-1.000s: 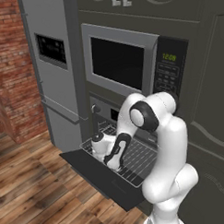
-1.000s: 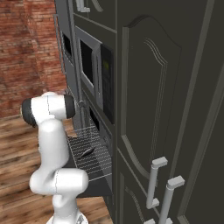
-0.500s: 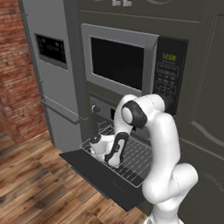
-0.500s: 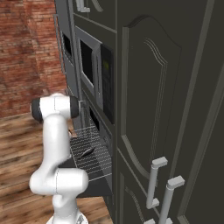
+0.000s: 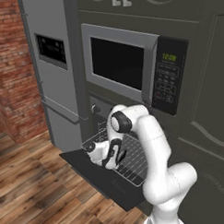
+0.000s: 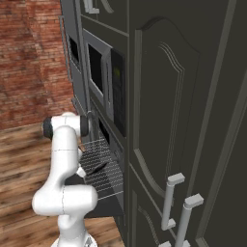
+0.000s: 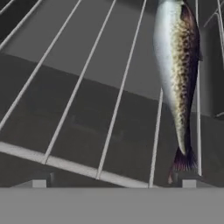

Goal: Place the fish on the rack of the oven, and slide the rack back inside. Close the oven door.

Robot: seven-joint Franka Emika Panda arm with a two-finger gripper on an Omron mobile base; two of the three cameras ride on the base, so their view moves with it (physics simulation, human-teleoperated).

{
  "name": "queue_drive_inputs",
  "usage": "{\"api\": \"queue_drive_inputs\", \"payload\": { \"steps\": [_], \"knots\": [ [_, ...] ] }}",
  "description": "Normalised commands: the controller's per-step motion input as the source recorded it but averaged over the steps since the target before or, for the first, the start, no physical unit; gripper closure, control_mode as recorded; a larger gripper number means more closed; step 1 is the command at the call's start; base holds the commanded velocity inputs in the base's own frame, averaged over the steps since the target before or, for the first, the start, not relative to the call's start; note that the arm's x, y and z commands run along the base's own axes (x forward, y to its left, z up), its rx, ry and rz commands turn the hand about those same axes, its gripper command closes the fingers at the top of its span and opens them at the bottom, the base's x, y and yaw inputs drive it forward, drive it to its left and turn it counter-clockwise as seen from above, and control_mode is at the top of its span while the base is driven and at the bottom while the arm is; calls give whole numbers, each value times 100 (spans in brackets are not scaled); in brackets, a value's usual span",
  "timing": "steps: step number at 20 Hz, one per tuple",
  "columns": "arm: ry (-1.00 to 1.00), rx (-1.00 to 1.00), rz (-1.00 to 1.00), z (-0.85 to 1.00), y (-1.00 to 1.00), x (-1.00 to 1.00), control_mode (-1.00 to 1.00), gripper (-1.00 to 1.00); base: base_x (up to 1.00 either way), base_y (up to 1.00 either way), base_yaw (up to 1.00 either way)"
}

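The fish (image 7: 178, 74) lies on the rack (image 7: 87, 87), its long body running along the wires and its dark tail (image 7: 183, 162) pointing toward the lower edge of the hand view. Its back is speckled brown, its belly pale and silvery. In the right base view the fish (image 6: 94, 168) shows as a slim dark shape on the wire grid (image 6: 107, 172).

The rack (image 5: 134, 160) is pulled out of the oven (image 5: 100, 105) and sits above the oven door (image 5: 96, 178), which hangs open and lies flat, hinged at its lower edge. The raised wire rail stands at the rack's inner left end.

The end effector (image 5: 117, 160) hangs low over the rack, just above the wires, with its jaws apart and nothing between them; the fish lies free on the wires, just beside it.

Above the oven sits a silver-framed microwave (image 5: 125, 62) with a keypad (image 5: 164, 84) and a green display. A grey refrigerator (image 5: 54, 75) stands to the left, beside a red brick wall (image 5: 10, 67). The floor (image 5: 34, 195) is wooden planks.
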Motion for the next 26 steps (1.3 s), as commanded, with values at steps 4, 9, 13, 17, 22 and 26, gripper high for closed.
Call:
{"api": "queue_drive_inputs", "payload": {
  "steps": [4, 9, 13, 17, 22, 26],
  "knots": [
    [-3, -14, -15, -80, -43, 14, -100, -100, 0, 0, 0],
    [0, -9, -22, -52, -93, 1, -100, -100, 0, 0, 0],
    [0, -4, -23, -31, -100, 0, -100, -100, 0, 0, 0],
    [-1, 0, -21, -13, -100, 0, -100, -100, 0, 0, 0],
    [-1, 0, -21, -8, -96, 0, -100, -100, 0, 0, 0],
    [-8, 0, -14, 6, -61, -22, -100, -100, 0, 0, 0]
  ]
}}
